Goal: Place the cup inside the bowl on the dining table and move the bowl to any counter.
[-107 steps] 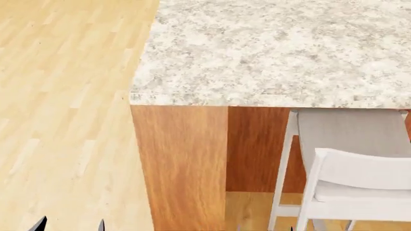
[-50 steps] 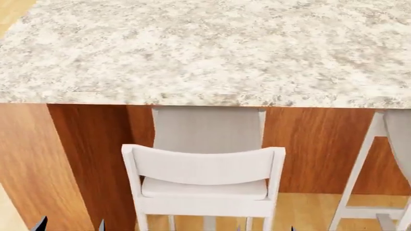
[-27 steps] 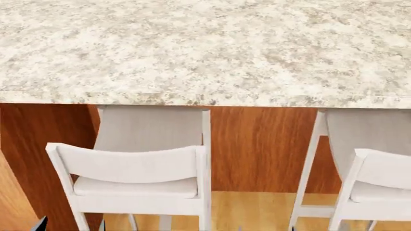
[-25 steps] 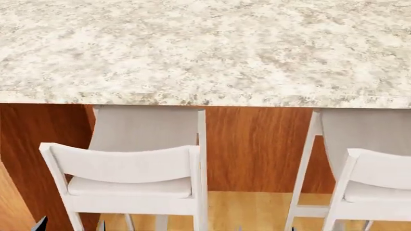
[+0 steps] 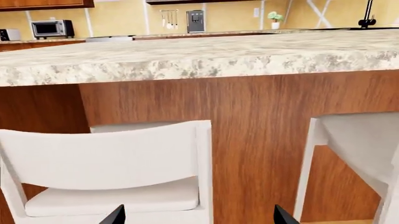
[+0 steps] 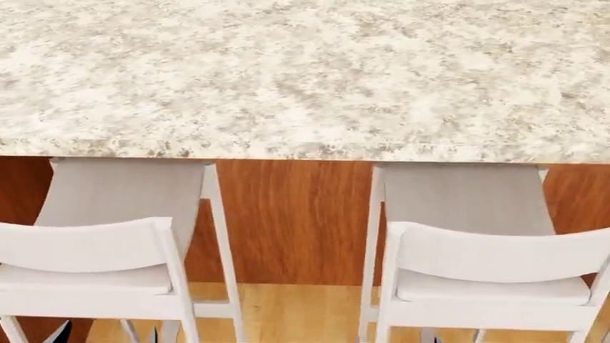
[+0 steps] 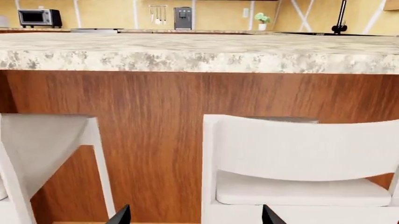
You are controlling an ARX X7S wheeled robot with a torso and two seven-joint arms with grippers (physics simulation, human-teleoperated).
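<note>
Sideways along the table (image 6: 305, 78) the view has been shifted; two stools (image 6: 476, 264) now face it. Cup and bowl are unseen; both grippers' fingers are spread, empty. Scanning should be continued until they are found.

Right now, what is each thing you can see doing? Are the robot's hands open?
Dining table: nothing on the part in view.
Left chair: upright, pushed to the table.
Right chair: upright, pushed to the table.
Left gripper: open, empty.
Right gripper: open, empty.

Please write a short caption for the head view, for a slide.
Head view: the pale granite dining table fills the upper frame, with two white chairs tucked below; cup and bowl not in view.
</note>
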